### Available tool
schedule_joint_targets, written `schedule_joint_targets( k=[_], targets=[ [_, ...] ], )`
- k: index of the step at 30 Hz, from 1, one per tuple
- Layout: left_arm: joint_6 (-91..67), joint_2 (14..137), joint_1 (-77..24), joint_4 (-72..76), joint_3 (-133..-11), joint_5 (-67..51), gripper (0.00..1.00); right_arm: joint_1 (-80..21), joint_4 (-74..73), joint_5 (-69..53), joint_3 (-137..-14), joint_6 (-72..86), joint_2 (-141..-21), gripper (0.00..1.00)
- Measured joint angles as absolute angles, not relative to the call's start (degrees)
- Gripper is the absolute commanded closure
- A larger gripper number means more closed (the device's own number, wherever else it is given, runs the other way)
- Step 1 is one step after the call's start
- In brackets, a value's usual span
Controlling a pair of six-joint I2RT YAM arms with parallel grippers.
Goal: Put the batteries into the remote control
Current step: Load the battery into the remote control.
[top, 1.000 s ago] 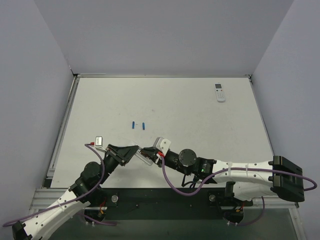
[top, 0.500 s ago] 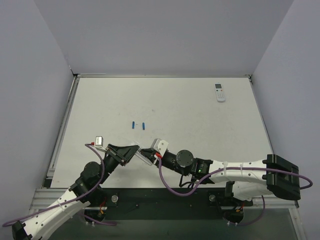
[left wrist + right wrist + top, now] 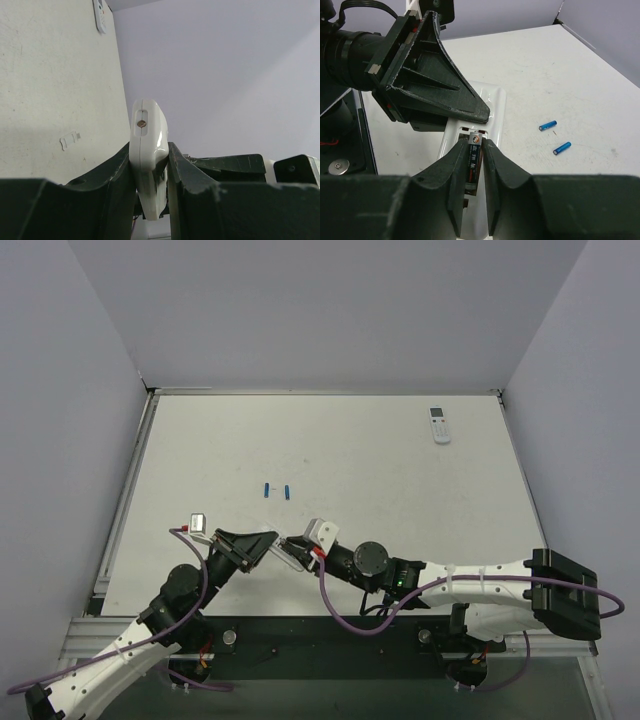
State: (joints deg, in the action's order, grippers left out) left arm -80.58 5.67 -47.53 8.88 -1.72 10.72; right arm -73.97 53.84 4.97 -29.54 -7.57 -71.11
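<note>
While left end effector point(image 3: 150, 152) clamps remote point(image 3: 147, 132) | compartment point(image 3: 483, 132): dark battery point(image 3: 474, 161) | right end effector point(image 3: 475, 144): narrow

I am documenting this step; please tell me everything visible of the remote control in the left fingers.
The remote control is slim, white, smooth plastic, clamped between the left fingers, its plain back showing. A small brownish bulb sits in its end face. Its battery bay is open; a dark battery lies inside, with the right fingers close on both sides of it.
</note>
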Motion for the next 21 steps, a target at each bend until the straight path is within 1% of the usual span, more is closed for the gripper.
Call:
schedule_joint_targets(
  k=[4, 5, 7, 8, 10, 11, 16, 17, 18, 20, 21],
  targets=[
    [-80.6, 5.1, -47.5, 8.5, -1.7, 10.7, 1.00, -74.0, 53.7, 4.7, -29.5, -7.6, -70.8, 0.75],
    [-80.6, 5.0, -47.5, 8.5, -1.7, 10.7, 1.00, -74.0, 53.5, 4.7, -29.5, -7.6, -70.7, 0.70],
    [-80.5, 4.7, -47.5, 8.5, -1.7, 10.7, 1.00, -74.0, 52.7, 4.8, -29.5, -7.5, -70.4, 0.65],
    [-80.4, 4.5, -47.5, 8.3, -1.7, 10.6, 1.00, -74.0, 52.4, 4.8, -29.5, -7.6, -70.2, 0.60],
    [-80.3, 4.5, -47.5, 8.2, -1.7, 10.6, 1.00, -73.8, 51.1, 4.9, -29.5, -7.6, -69.5, 0.55],
    [-80.3, 4.5, -47.5, 8.1, -1.7, 10.4, 1.00, -73.8, 50.2, 5.0, -29.5, -7.7, -68.9, 0.51],
    [-79.1, 4.5, -47.6, 7.5, -1.7, 10.3, 1.00, -73.5, 42.8, 4.0, -30.7, -8.0, -64.5, 0.38],
    [-78.7, 4.5, -47.6, 7.4, -1.7, 10.2, 1.00, -73.5, 40.7, 3.6, -31.6, -8.1, -63.4, 0.29],
    [-78.4, 4.6, -47.6, 7.1, -1.7, 10.2, 1.00, -73.5, 38.3, 3.1, -32.8, -8.1, -62.3, 0.25],
    [-77.2, 4.8, -47.6, 6.6, -1.8, 10.2, 1.00, -73.5, 34.0, 1.6, -35.5, -8.3, -60.1, 0.20],
    [-76.7, 5.0, -47.6, 6.2, -1.8, 10.2, 1.00, -73.4, 32.0, 1.0, -36.6, -8.5, -59.2, 0.20]
  ],
)
